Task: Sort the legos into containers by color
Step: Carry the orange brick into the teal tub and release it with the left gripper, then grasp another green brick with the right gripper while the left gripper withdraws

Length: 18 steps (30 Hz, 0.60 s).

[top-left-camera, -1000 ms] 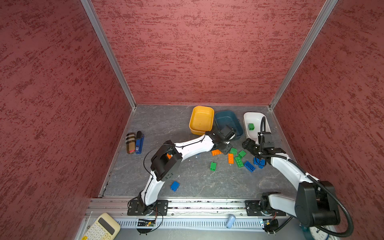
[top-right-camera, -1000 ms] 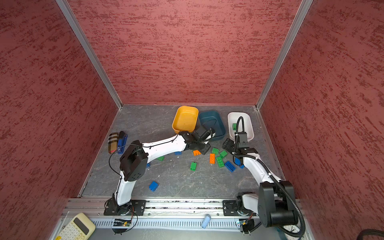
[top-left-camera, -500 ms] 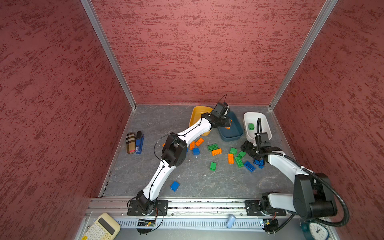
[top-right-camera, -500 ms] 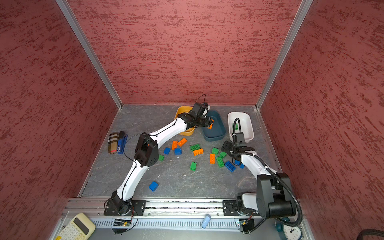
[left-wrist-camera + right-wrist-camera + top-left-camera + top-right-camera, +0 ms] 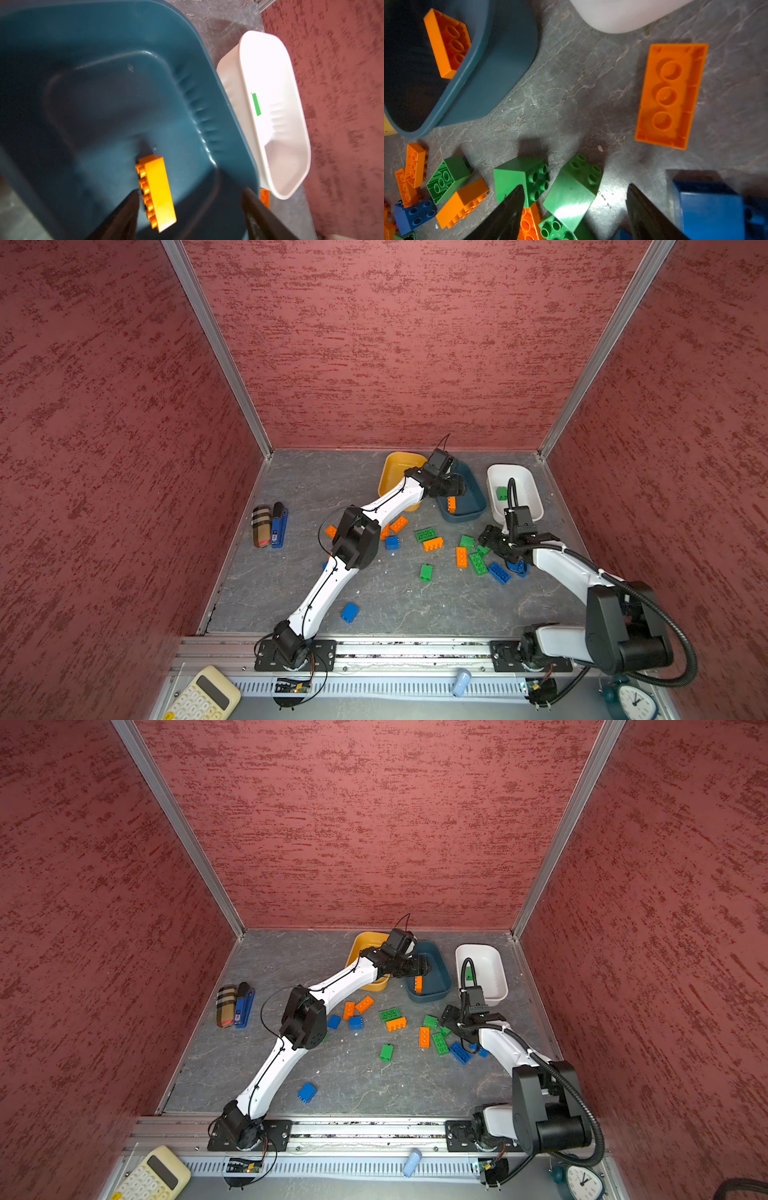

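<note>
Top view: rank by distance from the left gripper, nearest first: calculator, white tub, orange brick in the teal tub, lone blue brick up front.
1. Orange brick, in the teal tub under the left gripper.
2. White tub, to its right.
3. Blue brick, front middle.
4. Calculator, front left corner.

grey marbled table (image 5: 395, 614) holds three containers (image 5: 528, 489), loose legos (image 5: 432, 544), plaid pouch (image 5: 261, 526).

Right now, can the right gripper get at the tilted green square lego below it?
Probably yes: the right gripper hangs open over the tilted green square lego, uncovered; a neighbouring green lego crowds one finger.
</note>
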{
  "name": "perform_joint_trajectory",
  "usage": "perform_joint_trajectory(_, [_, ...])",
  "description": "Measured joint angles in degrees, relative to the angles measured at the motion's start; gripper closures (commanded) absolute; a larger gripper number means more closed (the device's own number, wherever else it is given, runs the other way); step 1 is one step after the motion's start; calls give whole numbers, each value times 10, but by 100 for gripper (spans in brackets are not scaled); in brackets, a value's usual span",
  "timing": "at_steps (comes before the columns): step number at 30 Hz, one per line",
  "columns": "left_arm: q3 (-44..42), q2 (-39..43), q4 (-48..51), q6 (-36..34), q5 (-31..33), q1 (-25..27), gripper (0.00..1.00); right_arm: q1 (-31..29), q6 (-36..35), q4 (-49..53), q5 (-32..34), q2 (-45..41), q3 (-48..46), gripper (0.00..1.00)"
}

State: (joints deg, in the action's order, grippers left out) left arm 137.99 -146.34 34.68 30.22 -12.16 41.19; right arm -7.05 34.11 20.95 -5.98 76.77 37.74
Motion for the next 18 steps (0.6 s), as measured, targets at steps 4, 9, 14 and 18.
perform_joint_trajectory(4, [-33,46,4,-25,14,7,0,-12,3,3,11,12,0,29])
perform_joint_trajectory(9, [-154,164,-30,-61,57,23,0,-30,10,13,40,31,3,33])
perform_joint_trajectory(14, [-307,287,-102,-87,103,39,0,-48,15,21,71,48,16,40])
perform_joint_trajectory(18, [-416,354,-150,-96,156,47,0,-66,15,29,104,62,30,44])
